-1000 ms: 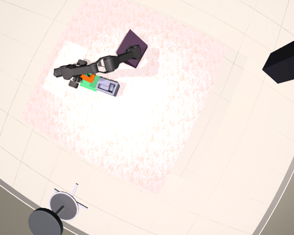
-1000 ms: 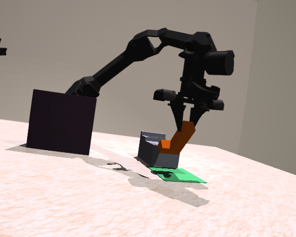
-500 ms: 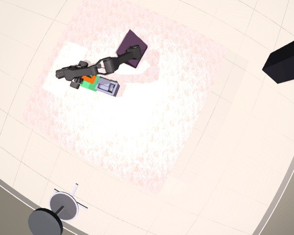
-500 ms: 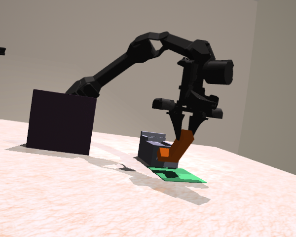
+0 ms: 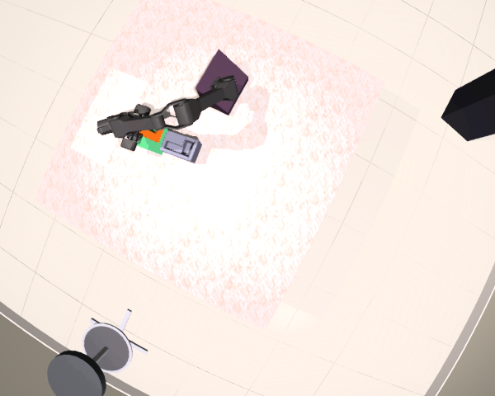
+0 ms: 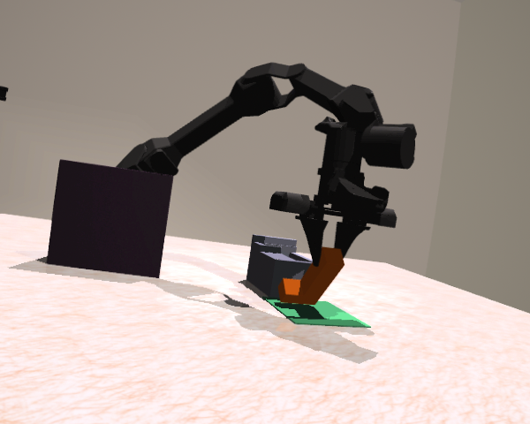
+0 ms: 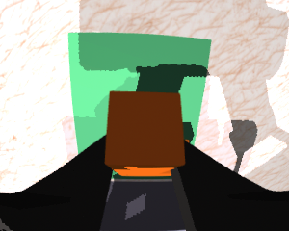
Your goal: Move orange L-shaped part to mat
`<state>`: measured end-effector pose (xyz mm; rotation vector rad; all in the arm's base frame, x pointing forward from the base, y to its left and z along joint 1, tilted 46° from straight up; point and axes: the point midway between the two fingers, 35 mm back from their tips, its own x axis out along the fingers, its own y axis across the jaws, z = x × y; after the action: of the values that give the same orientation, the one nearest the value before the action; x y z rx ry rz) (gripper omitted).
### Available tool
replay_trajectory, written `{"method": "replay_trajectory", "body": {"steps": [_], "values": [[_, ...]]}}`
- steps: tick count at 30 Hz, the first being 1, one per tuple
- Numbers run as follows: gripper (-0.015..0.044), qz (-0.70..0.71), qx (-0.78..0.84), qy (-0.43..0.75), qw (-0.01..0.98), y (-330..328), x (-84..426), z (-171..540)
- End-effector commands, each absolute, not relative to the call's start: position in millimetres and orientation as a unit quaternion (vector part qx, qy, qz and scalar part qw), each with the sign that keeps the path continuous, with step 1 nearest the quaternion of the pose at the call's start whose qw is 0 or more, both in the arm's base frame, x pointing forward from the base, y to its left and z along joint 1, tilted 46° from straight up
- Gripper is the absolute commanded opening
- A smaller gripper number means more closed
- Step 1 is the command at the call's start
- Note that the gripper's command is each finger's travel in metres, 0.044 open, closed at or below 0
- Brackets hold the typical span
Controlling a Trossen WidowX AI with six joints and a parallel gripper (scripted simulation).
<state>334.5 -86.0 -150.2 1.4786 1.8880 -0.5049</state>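
Pinching the tilted orange part [image 5: 152, 134] [image 6: 325, 276] [image 7: 144, 130], the jaws stand partly open.

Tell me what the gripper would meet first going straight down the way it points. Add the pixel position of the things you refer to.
Likely the flat green mat [image 5: 150, 145] [image 6: 336, 311] [image 7: 89, 96], met first by the tilted orange L-shaped part [image 5: 153, 134] [image 6: 324, 276] [image 7: 144, 130] in the black gripper [image 6: 328, 260]; the remaining gap is unclear.
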Motion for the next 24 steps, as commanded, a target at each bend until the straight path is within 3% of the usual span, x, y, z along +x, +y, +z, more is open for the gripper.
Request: {"method": "replay_trajectory", "body": {"steps": [1,11,24], "values": [[0.0,-0.195,0.571,0.723,0.336,-84.9,334.3,-151.7],[0.0,-0.194,0.568,0.725,0.338,-85.2,333.8,-151.4],[0.0341,-0.195,0.568,0.724,0.338,-101.5,339.0,-136.7]]}}
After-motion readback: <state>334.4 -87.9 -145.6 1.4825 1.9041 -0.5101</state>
